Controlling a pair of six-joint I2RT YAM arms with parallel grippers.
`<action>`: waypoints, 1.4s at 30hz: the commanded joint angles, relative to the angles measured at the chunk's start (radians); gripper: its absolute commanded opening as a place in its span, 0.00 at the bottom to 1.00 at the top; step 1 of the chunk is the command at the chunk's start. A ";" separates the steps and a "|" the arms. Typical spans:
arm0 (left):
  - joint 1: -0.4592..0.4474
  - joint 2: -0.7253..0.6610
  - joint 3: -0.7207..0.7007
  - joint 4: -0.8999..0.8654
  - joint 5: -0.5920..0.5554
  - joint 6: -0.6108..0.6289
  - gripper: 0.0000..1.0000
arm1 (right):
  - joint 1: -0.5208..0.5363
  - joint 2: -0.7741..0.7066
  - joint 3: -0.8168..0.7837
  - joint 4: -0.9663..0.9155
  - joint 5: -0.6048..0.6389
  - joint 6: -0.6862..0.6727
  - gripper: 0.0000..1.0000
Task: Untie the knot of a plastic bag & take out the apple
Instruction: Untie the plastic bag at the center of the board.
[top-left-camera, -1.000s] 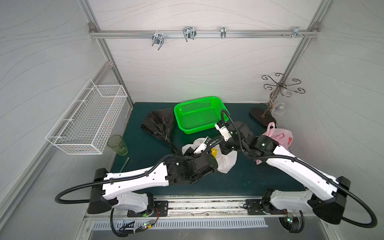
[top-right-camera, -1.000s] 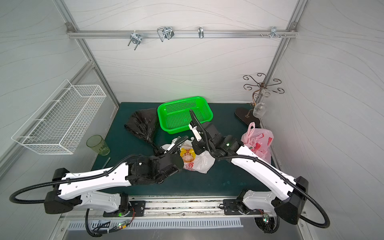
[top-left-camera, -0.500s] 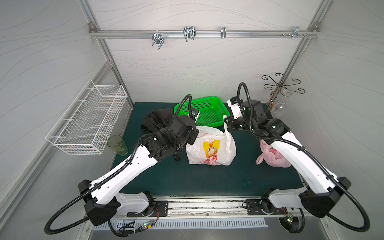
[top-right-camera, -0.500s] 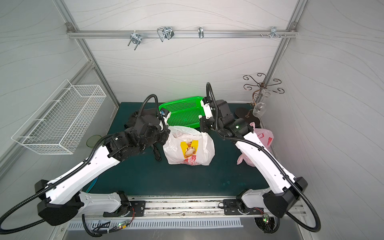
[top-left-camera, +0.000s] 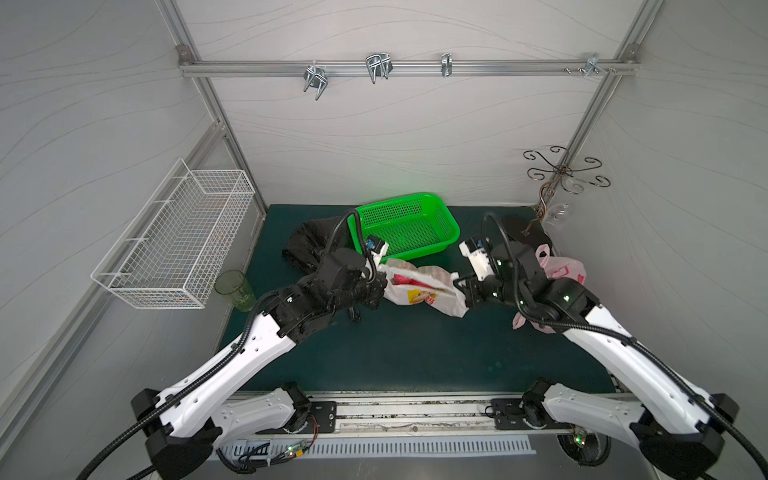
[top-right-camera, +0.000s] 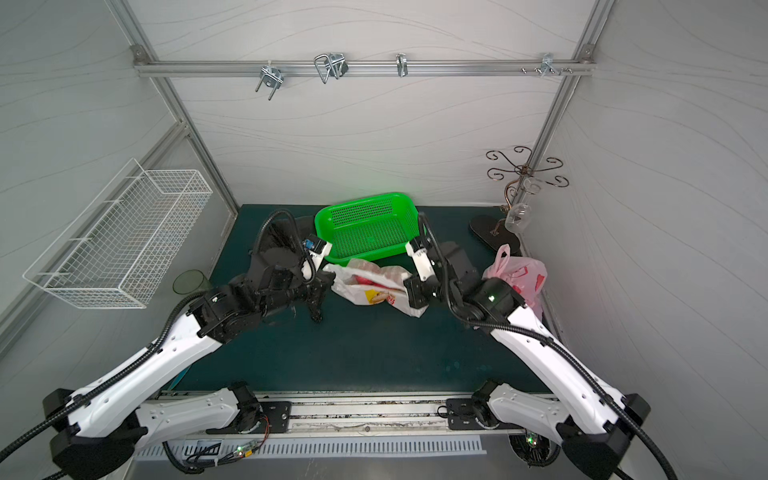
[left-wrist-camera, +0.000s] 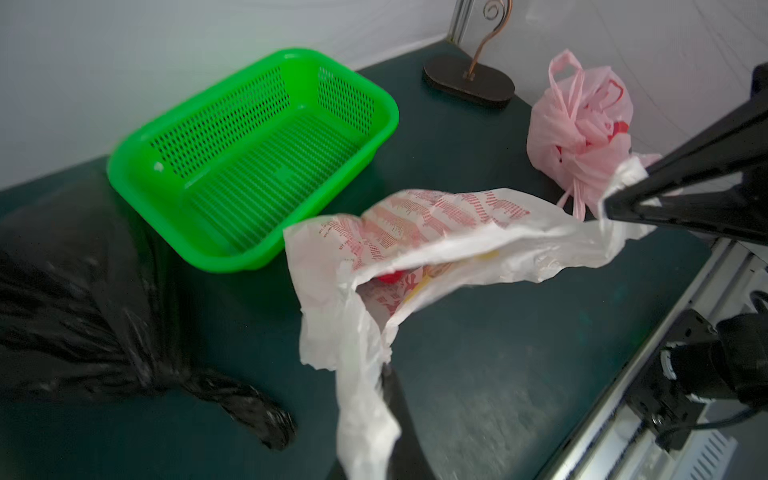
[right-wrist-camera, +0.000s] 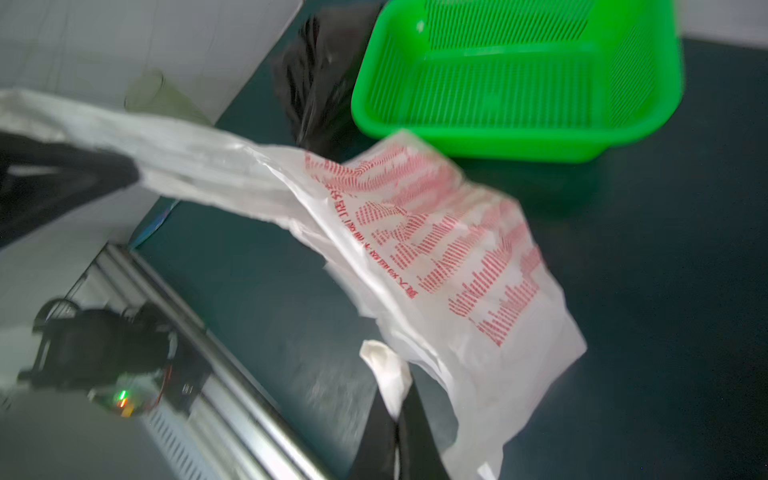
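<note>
The left gripper (top-left-camera: 376, 287) and right gripper (top-left-camera: 462, 287) are clamped on opposite edges of the white bag (top-left-camera: 417, 293), holding its mouth open beside the green basket (top-left-camera: 451, 232); the apple (left-wrist-camera: 392, 276) shows red inside, likely reachable.

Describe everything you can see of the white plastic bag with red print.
Thin, crinkled white plastic bag, red print and a yellow patch, stretched between left gripper and right gripper, each shut on a handle strip. Its mouth gapes, a red thing showing inside. It is just in front of the green basket.
</note>
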 joint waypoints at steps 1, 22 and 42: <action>-0.067 -0.111 -0.161 0.089 0.001 -0.177 0.00 | 0.014 -0.140 -0.156 -0.063 0.024 0.089 0.00; -0.247 -0.082 -0.175 0.054 -0.088 -0.208 0.00 | 0.596 -0.170 0.096 -0.205 0.402 0.160 0.64; -0.265 -0.267 -0.246 0.146 0.041 -0.147 0.00 | 0.501 0.167 -0.023 0.033 0.410 0.039 0.42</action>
